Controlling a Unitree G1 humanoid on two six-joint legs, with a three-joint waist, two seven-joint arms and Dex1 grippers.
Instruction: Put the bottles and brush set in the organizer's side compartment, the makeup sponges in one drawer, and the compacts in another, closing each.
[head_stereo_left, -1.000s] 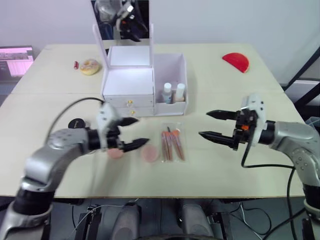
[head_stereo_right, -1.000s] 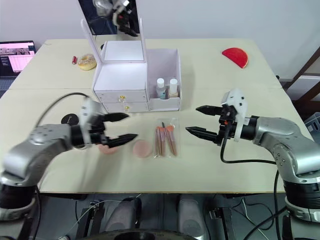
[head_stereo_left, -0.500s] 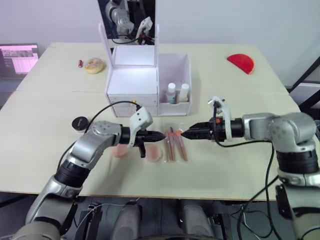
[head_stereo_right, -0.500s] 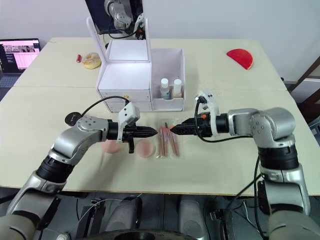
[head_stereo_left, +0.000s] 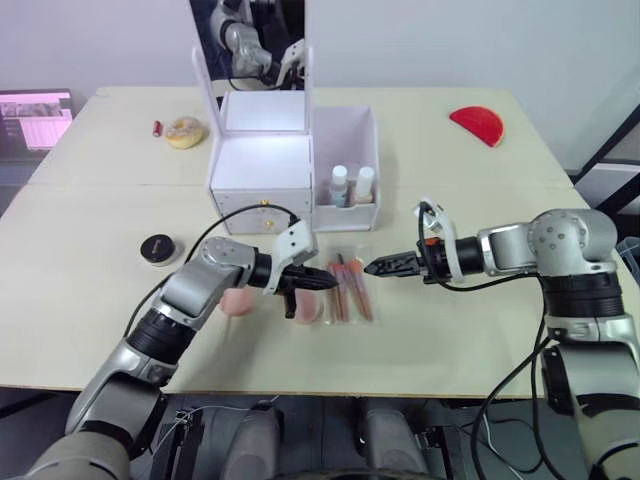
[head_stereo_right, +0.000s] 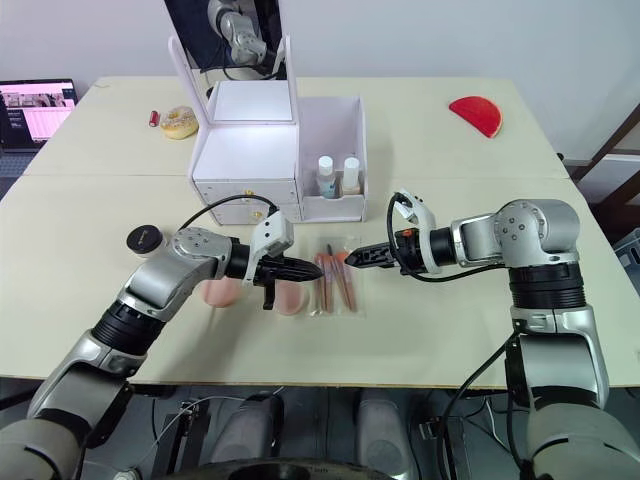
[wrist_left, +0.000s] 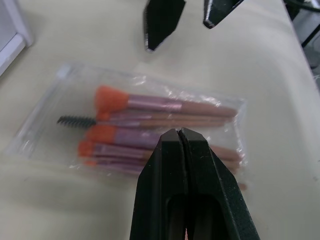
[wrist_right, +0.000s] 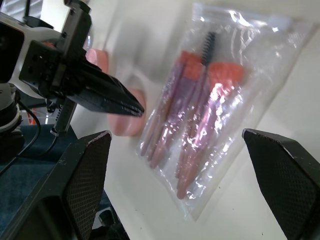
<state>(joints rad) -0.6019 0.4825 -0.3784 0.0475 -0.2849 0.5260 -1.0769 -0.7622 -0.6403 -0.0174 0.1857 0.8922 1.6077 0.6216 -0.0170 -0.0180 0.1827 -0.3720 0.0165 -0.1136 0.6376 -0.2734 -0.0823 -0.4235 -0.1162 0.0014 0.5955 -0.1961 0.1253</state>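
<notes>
Over the counter's (head_stereo_left: 480, 340) middle, left gripper (wrist_left: 179, 134) pressed together and right gripper (wrist_right: 170, 145) spread apart flank the bagged brush set (head_stereo_left: 345, 290), seemingly not touching it, lying before the organizer (head_stereo_left: 290, 160).

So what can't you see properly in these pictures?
- Drawers: what is inside, hidden by their shut fronts in the eye views.
- Bottles: lower halves, hidden by the side compartment's wall.
- One sponge: partly covered by the left end effector.
- Small red item by the far edge: too small to name.
</notes>
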